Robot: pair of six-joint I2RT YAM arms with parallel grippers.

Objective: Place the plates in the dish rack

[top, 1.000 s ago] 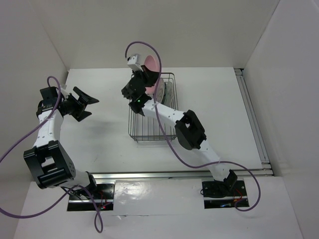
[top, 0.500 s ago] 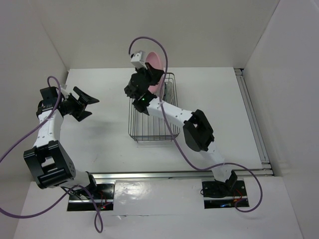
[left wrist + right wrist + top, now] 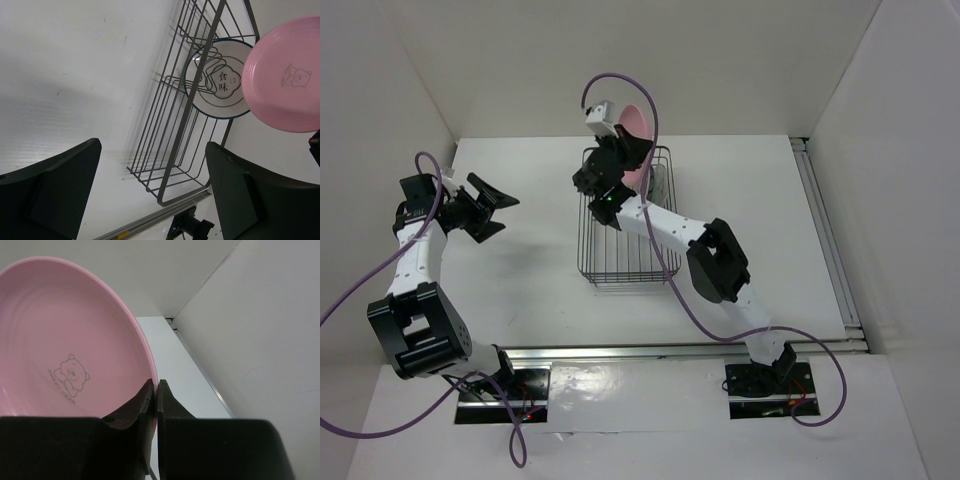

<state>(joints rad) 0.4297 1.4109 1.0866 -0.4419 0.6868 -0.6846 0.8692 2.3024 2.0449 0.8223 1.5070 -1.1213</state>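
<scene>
My right gripper (image 3: 623, 155) is shut on the rim of the pink plate (image 3: 637, 128) and holds it upright above the far end of the dish rack (image 3: 620, 260). The plate fills much of the left half of the right wrist view (image 3: 60, 350) and shows in the left wrist view (image 3: 287, 75). In the left wrist view a white plate with a dark ring (image 3: 220, 82) stands on edge among the tines at the far end of the dish rack (image 3: 170, 150). My left gripper (image 3: 500, 210) is open and empty, left of the rack. A pale green, see-through plate shows in the rack just behind the pink plate in the top external view.
A metal rail (image 3: 830, 240) runs along the table's right edge. White walls close in the back and both sides. The right arm (image 3: 705, 260) stretches across the rack's right side.
My right gripper has lifted the pink plate slightly up and toward the back over the rack's far end. The left arm has not moved.
</scene>
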